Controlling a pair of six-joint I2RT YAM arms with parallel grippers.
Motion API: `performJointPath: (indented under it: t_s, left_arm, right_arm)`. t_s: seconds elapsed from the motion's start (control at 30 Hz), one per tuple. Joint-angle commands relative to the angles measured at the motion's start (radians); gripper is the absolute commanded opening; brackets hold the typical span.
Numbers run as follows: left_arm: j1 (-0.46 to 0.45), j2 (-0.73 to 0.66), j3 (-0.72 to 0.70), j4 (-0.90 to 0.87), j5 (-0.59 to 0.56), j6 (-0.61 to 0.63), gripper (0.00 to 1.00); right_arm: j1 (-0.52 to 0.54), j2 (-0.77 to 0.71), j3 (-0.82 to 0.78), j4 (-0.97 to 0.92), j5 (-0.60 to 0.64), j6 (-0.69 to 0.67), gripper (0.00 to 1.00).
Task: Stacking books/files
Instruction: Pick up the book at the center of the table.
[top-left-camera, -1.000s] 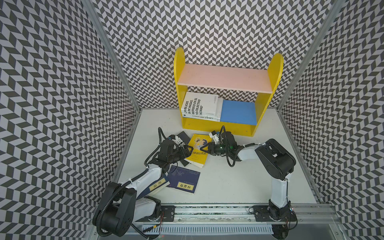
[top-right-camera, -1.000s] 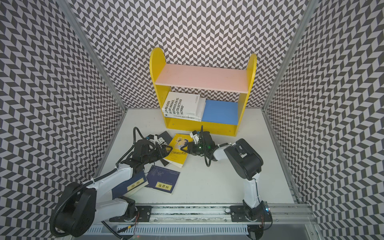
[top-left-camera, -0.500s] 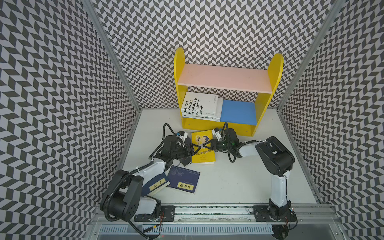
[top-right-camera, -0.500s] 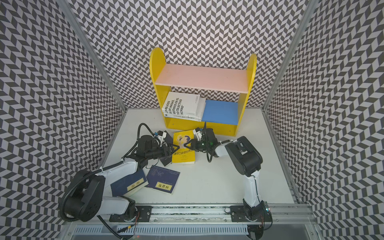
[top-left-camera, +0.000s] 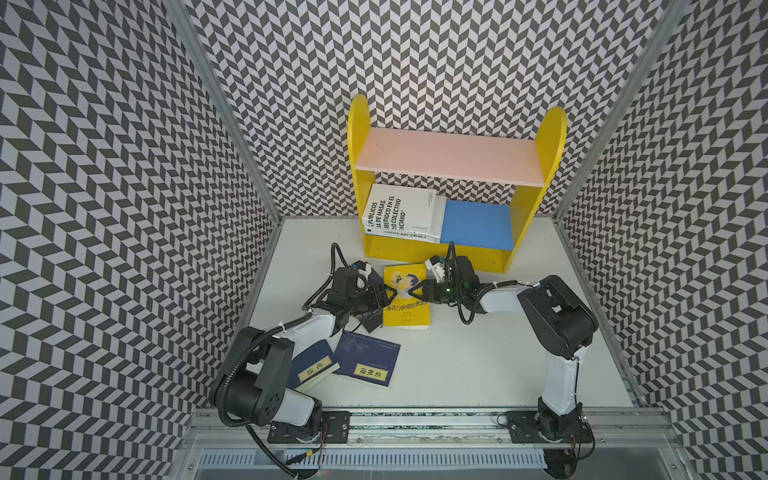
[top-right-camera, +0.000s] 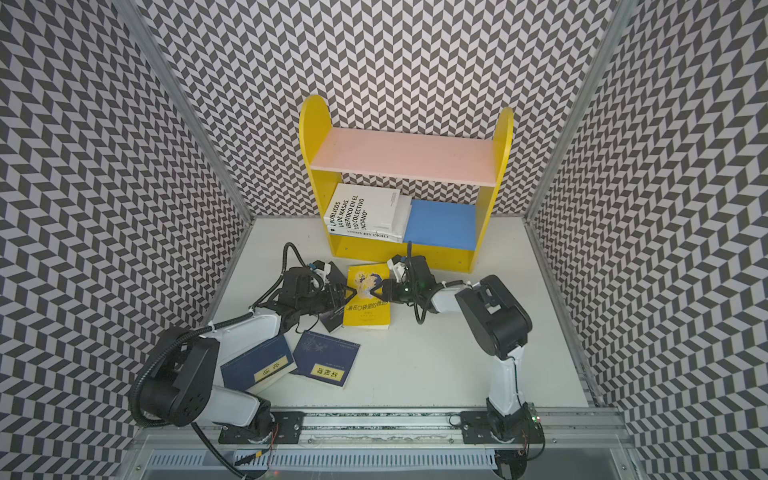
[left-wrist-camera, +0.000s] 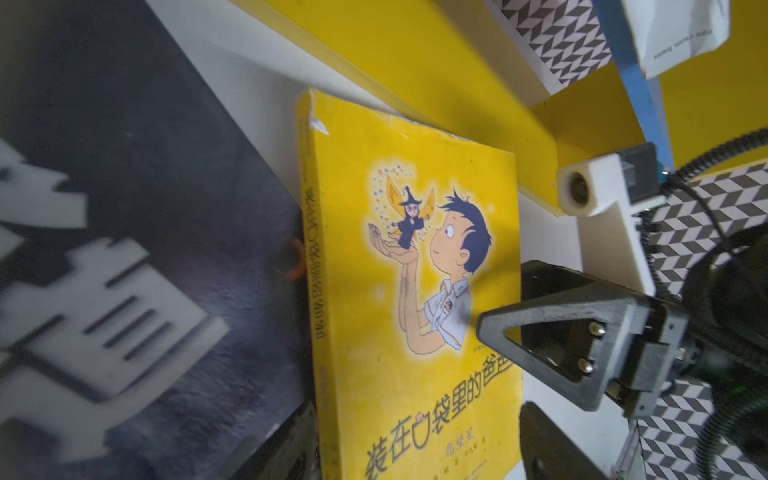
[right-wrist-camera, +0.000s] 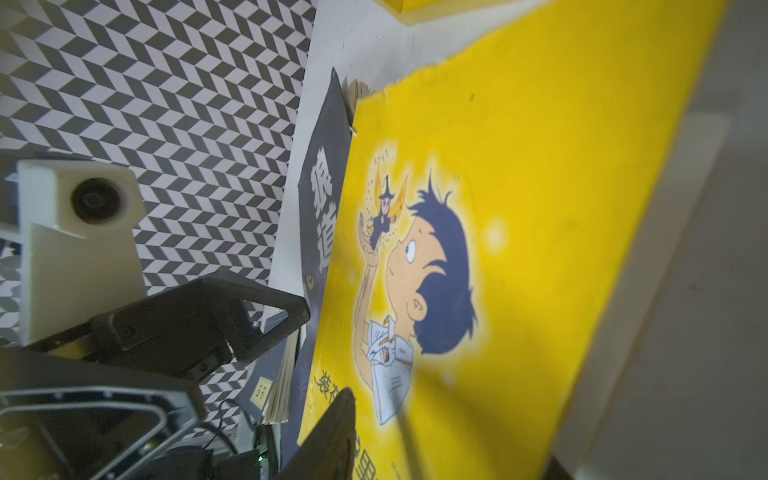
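Left pincer (top-left-camera: 389, 296) and right pincer (top-left-camera: 415, 292), both apart, flank the yellow book (top-left-camera: 405, 316). Uneven pushing could spin it or drag the black book (top-left-camera: 372, 324) under the left pincer.

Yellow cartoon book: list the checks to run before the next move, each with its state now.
1. Left end effector open: ok, jaws apart at the yellow book's edge.
2. Right end effector open: ok, tips at the opposite edge.
3. Book gripped: not ok, neither end effector is closed on it.
4. Book lying clear: not ok, it overlaps a black book.
5. Shelf room: ok, blue board bare beside the white books.
6. Navy books out of the way: ok, apart from it.
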Motion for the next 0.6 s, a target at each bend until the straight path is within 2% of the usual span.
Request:
performJointPath:
  t_s: [0.0, 0.1, 0.3, 0.47, 0.57]
  left_arm:
    - [-0.002, -0.005, 0.018, -0.05, -0.082, 0.028, 0.77]
    - [-0.004, 0.022, 0.018, -0.041, -0.075, 0.026, 0.77]
    - [-0.018, 0.074, 0.032, 0.004, -0.025, 0.02, 0.75]
    - [-0.042, 0.135, 0.053, 0.033, -0.003, 0.013, 0.65]
    - [-0.045, 0.163, 0.059, 0.058, 0.022, 0.003, 0.52]
  right_arm:
    - [-0.018, -0.067, -0.001, -0.081, 0.132, -0.082, 0.51]
    - [-0.018, -0.059, 0.007, -0.103, 0.162, -0.094, 0.48]
    - [-0.016, 0.031, 0.023, -0.075, 0.115, -0.074, 0.38]
    - [-0.005, 0.085, 0.045, -0.07, 0.088, -0.075, 0.33]
    - [0.009, 0.097, 0.06, -0.073, 0.079, -0.082, 0.31]
